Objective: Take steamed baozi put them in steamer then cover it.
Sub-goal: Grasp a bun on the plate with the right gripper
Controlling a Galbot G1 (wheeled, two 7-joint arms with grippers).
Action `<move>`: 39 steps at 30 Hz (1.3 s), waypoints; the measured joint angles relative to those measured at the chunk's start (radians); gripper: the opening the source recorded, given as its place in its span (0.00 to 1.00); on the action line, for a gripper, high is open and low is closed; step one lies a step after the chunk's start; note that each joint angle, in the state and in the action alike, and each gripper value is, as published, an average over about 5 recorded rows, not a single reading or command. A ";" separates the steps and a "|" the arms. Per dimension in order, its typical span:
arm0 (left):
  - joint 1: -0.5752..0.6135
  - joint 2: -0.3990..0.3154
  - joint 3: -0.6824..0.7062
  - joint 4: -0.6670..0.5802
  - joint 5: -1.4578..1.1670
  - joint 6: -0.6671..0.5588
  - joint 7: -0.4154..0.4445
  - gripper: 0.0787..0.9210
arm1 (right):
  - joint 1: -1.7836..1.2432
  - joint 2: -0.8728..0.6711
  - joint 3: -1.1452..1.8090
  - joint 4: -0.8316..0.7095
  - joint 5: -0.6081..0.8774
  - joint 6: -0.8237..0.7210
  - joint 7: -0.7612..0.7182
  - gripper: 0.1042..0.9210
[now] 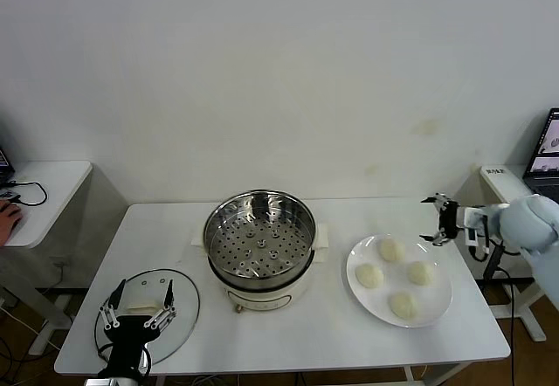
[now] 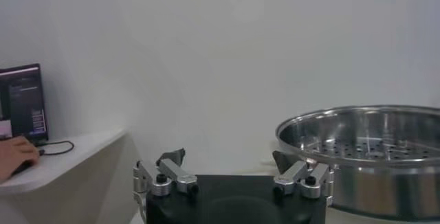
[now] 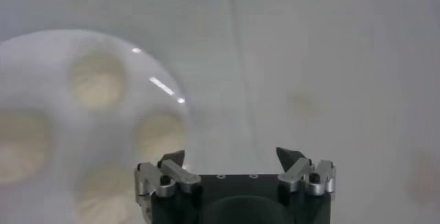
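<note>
Baozi (image 1: 391, 250), four of them, all sit on the white plate (image 1: 441, 307) at the table's right side, none touching each other. The steamer (image 1: 260, 244) stands mid-table with its perforated tray empty, and the cover (image 1: 147, 309) lies flat near the front-left corner, handle up. So nothing's loaded yet, by the look of it.

The right gripper (image 1: 438, 220) hangs just beyond the plate's far right edge, jaws spread wide and holding nothing; its wrist view looks down on the plate and buns. The left gripper (image 1: 138, 306) hovers over the cover, fingers also wide apart, gripping nothing.

What could go wrong: those buns look soft and smooth, so I'd guess a hard squeeze dents one and a light one lets it roll off the plate. The buns sit near each other, so wide fingers coming down on one might nudge its neighbour. The steamer's rim is tall too; a low carry could clip it. And the glass cover is a slippery thing to lift by a bar handle.

Table (image 1: 349, 334) is plain white, wall behind is bare white. A side desk (image 1: 52, 185) on the left has a cable and someone's hand (image 1: 9, 220), and a laptop screen (image 1: 546, 141) shows at the right edge.
</note>
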 measured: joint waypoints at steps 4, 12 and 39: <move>-0.007 0.001 -0.008 0.006 0.000 0.000 0.004 0.88 | 0.069 0.036 -0.105 -0.070 -0.007 0.007 -0.035 0.88; -0.012 0.008 -0.025 0.006 -0.001 0.000 0.008 0.88 | 0.134 0.109 -0.222 -0.178 -0.040 0.021 -0.047 0.88; -0.011 0.002 -0.048 0.006 0.007 -0.008 0.009 0.88 | 0.175 0.291 -0.318 -0.387 -0.147 0.044 0.028 0.80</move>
